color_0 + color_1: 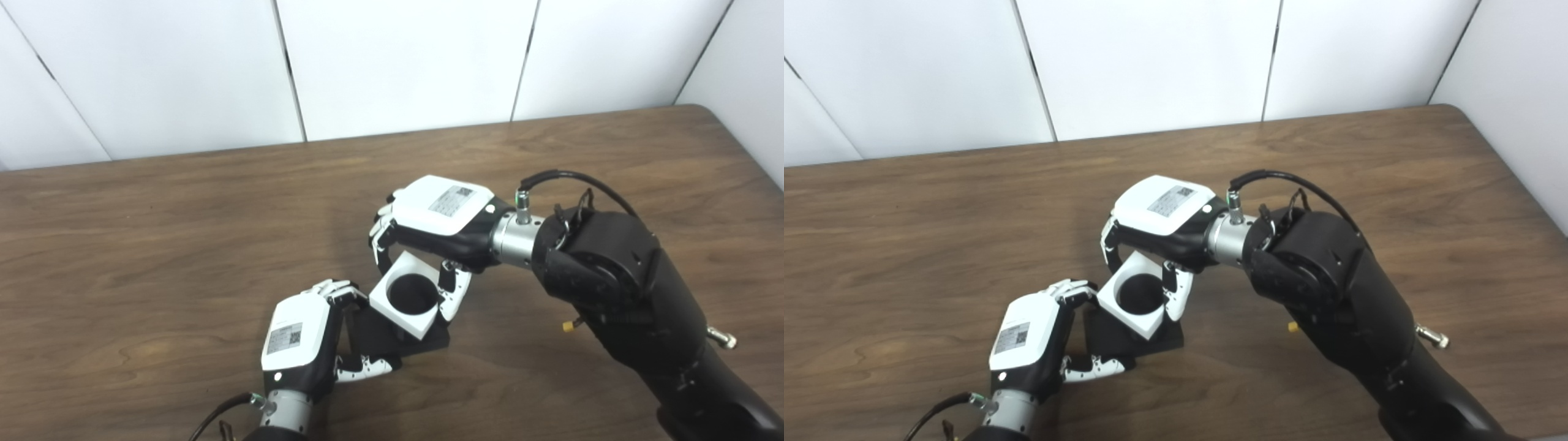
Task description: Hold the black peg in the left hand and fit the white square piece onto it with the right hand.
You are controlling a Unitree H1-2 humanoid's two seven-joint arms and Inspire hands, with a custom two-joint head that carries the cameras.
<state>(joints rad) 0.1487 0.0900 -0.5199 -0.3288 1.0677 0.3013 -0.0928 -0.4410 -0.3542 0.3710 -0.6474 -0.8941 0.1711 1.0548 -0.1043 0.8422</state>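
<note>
While the left robot hand (306, 343) grips the black peg (392, 337), the white square piece (409, 296) is held above it by the right hand.

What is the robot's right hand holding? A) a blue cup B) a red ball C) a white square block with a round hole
C: the right hand has its fingers round the white block, whose round hole shows dark, right over the black piece that the left hand holds.
</note>
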